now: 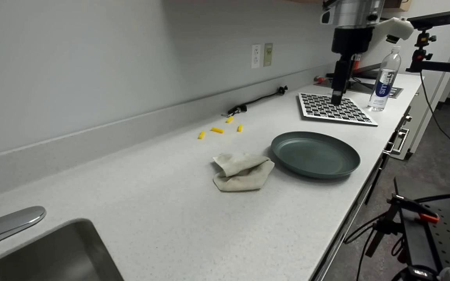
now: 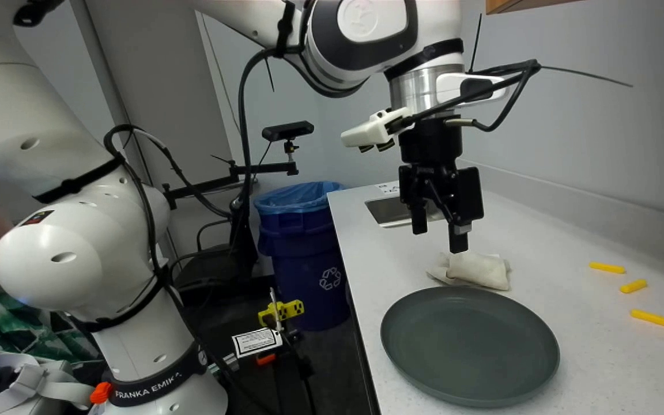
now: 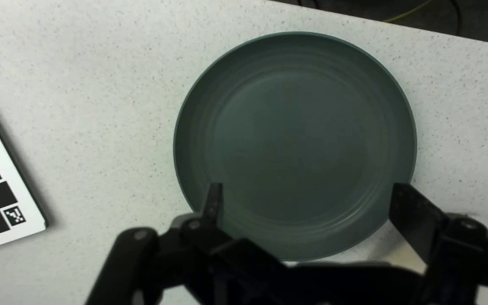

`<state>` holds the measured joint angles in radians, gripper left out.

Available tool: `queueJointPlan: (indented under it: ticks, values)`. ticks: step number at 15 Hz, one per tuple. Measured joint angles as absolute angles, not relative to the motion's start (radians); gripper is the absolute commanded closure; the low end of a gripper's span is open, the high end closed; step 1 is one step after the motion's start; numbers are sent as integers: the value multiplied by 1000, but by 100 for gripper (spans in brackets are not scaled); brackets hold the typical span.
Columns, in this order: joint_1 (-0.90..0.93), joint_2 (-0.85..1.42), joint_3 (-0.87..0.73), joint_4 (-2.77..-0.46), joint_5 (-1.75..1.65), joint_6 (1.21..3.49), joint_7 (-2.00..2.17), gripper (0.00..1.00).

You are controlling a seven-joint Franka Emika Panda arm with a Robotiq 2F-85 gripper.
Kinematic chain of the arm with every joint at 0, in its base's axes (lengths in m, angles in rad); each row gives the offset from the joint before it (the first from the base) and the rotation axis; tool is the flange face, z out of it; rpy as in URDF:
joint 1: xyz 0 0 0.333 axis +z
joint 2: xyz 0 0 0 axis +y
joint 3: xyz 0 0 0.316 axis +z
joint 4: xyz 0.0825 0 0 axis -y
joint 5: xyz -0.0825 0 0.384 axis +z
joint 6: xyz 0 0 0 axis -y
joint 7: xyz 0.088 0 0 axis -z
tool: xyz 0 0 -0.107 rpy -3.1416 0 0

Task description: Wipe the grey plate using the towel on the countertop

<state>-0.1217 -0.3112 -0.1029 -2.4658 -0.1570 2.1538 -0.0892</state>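
Pincer: fingers held apart
Plate: seen below pincer
Towel: laid left of plate in an exterior view

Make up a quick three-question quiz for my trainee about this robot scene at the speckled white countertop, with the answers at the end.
1. Multiple choice: which lies nearest the round dark grey plate? A) clear plastic bottle, B) crumpled beige cloth towel, C) black-and-white checkered board.
2. True or false: the black two-fingered gripper is open and holds nothing.
3. Count: how many small yellow sticks show on the countertop?

Key: 1. B; 2. true; 3. four, all visible in an exterior view.
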Motion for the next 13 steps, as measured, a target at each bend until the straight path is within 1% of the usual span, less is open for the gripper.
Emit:
queueJointPlan:
  ticks: [13]
  values:
    - [-122,-309,-102,-2470,-157,2154,-87,0]
